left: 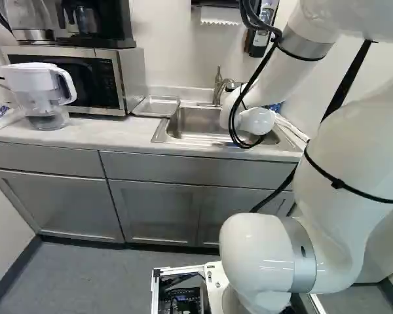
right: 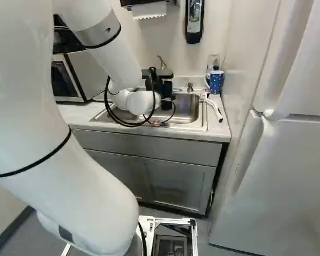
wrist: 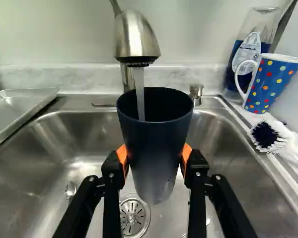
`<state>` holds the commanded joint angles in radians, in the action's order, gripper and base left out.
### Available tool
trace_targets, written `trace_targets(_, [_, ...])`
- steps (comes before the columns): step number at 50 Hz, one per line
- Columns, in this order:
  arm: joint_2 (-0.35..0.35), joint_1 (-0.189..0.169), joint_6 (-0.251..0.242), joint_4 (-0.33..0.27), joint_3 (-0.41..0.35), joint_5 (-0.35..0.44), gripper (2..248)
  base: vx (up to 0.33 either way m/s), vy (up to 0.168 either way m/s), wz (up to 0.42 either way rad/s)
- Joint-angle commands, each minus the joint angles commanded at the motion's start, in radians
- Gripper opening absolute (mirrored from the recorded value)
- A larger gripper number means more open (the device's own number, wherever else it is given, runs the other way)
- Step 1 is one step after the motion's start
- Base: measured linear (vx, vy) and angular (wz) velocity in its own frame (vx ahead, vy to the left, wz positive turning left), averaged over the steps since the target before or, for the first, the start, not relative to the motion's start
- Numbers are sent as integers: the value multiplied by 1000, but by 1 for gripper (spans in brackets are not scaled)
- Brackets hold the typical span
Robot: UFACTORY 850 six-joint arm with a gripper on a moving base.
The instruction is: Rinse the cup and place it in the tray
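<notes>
In the right base view my black gripper [right: 162, 92] is over the sink; its fingertips are hidden there. The wrist view shows the gripper [wrist: 154, 161] shut on a dark blue cup [wrist: 154, 144], an orange pad pressed to either side. The cup stands upright, mouth up, above the sink basin. Water runs from the faucet [wrist: 135, 39] into its mouth. The metal tray [wrist: 20, 106] lies on the counter beside the basin, and also shows in the left base view as a shallow tray [left: 156, 106] next to the microwave.
Across the sink [wrist: 54, 144] from the tray stand a dotted blue mug [wrist: 270, 82], a bottle [wrist: 248, 49] and a scrub brush [wrist: 265, 135]. A spoon [wrist: 70, 190] lies in the basin near the drain [wrist: 133, 216]. A water pitcher [left: 42, 91] stands before the microwave [left: 85, 78].
</notes>
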<state>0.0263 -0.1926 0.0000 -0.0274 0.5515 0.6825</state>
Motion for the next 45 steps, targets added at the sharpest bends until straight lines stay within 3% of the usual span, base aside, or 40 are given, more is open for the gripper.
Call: trace_targets(45, [0,0,0,0,0,0,122,0,0,0])
